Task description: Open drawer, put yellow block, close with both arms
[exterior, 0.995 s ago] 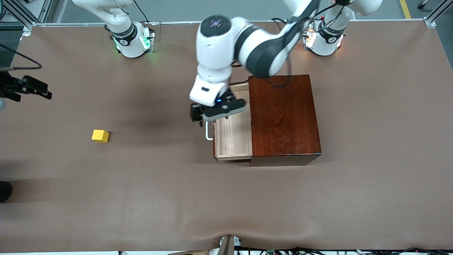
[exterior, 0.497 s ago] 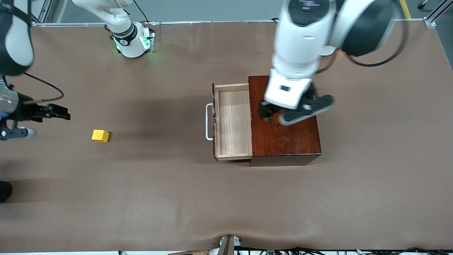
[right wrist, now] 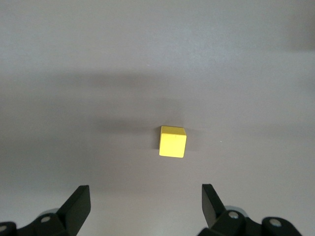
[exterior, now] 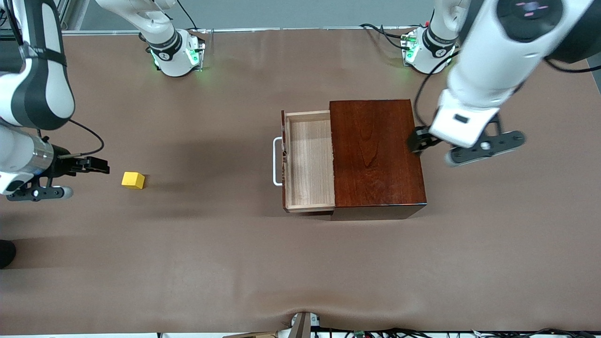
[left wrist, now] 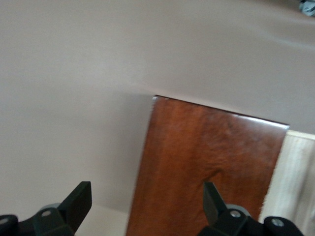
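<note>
At centre table the drawer (exterior: 309, 159) stands pulled out and empty; the yellow block (exterior: 133, 180) lies ungrasped at its nine o'clock, just beside the spread-fingered right gripper (exterior: 96, 165), while the left gripper (exterior: 415, 141), also spread and empty, hangs at the mahogany box (exterior: 377, 152) edge, so loading and closing remain.

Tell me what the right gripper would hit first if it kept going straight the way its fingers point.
Probably the small bright yellow cube: the open right gripper points at it across bare brown table, with nothing between them. Its height above the table is unclear, so it may pass over.
</note>
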